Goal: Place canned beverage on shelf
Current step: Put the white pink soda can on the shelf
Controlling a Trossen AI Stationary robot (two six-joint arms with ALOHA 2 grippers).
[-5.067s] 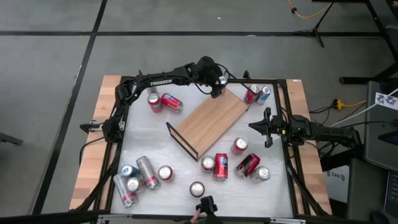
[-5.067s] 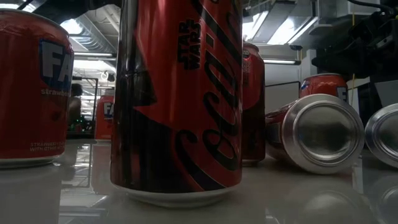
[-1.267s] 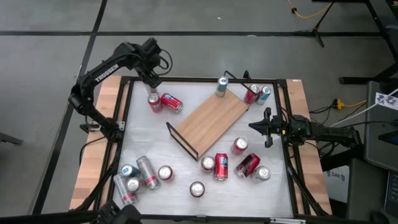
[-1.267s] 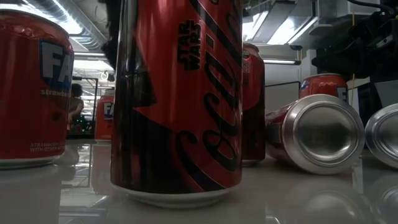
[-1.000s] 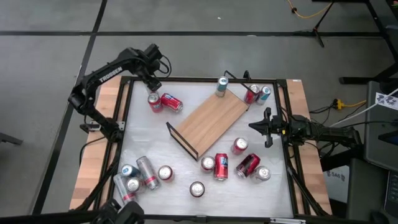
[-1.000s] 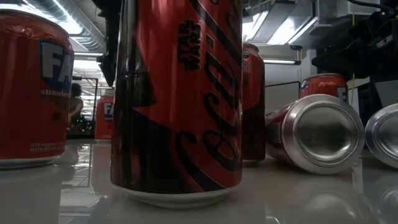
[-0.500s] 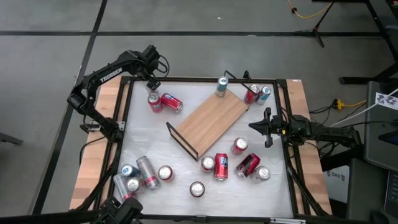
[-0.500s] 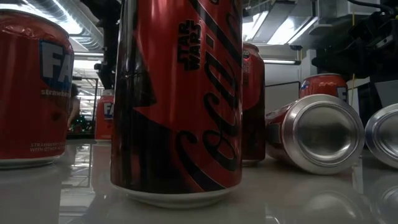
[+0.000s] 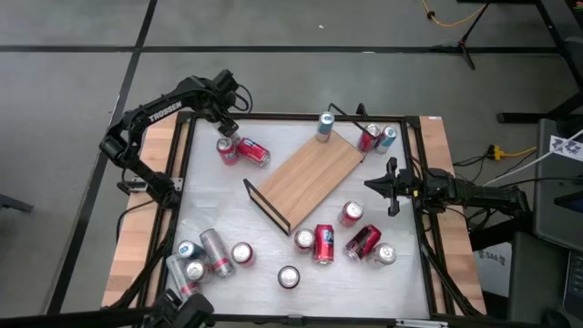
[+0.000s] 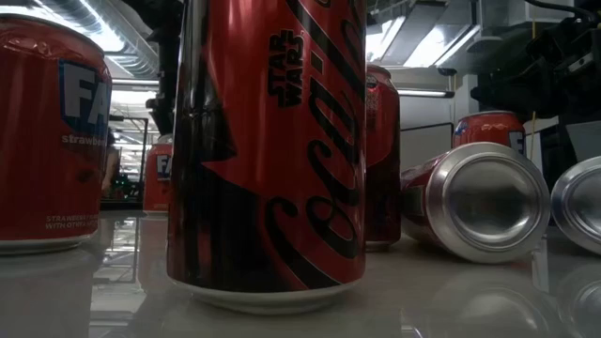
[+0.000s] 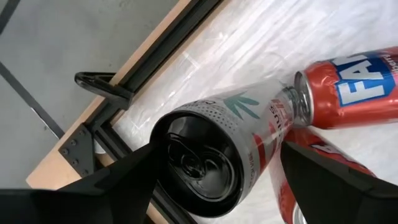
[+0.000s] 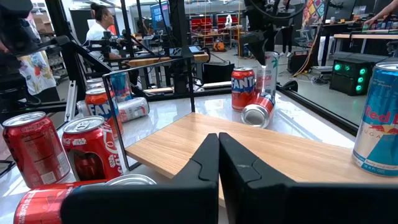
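The light-wood shelf point(image 9: 305, 176) lies slantwise in the middle of the table. A blue-and-silver can point(image 9: 325, 126) stands on its far end. In the far left corner a silver can with a black top point(image 11: 214, 155) stands upright next to a red Fanta can point(image 11: 357, 87) and another red can point(image 9: 253, 152). My left gripper point(image 9: 224, 126) hangs open just above the silver can and points down, with one finger point(image 11: 124, 183) on each side of the can's top and touching nothing. My right gripper point(image 9: 372, 183) is shut and empty at the right edge.
Several more cans stand or lie near the front left corner point(image 9: 202, 255) and front right point(image 9: 339, 239), and two stand at the far right point(image 9: 376, 138). A Coca-Cola can point(image 10: 272, 150) fills the low view. The black table frame point(image 11: 106, 134) runs close behind the silver can.
My left gripper has moved across to the silver can in the far left corner and has stayed open. No can has moved, and the shelf has stayed in place.
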